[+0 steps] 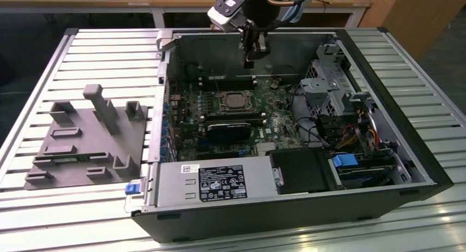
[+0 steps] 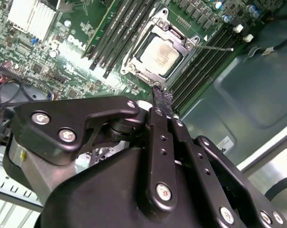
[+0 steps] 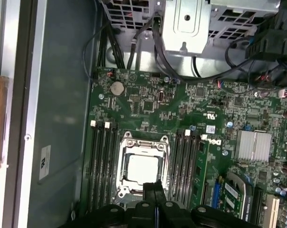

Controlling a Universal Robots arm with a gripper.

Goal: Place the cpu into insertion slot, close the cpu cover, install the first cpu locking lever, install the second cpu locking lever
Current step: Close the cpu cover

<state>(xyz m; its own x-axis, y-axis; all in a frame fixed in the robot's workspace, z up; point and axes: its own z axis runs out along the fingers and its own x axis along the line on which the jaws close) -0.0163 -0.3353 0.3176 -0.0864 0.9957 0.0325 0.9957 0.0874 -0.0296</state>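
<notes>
Hovering near seated cpu (image 3: 142, 169), jaws together.

The cpu (image 3: 142, 168) is dull silver-grey, its cpu cover (image 3: 124, 164) bright silver, the motherboard (image 3: 181, 109) green, the claw (image 3: 155, 186) black.

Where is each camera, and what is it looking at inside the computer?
Exterior view: off the arm, high up, looking down into the open computer case; the gripper hangs over the motherboard.
First wrist view: on the arm, looking down past the gripper at the cpu.
Second wrist view: on the arm, looking slantwise along the gripper's black body at the same cpu.
Shared: all three show the cpu and the gripper.
</notes>
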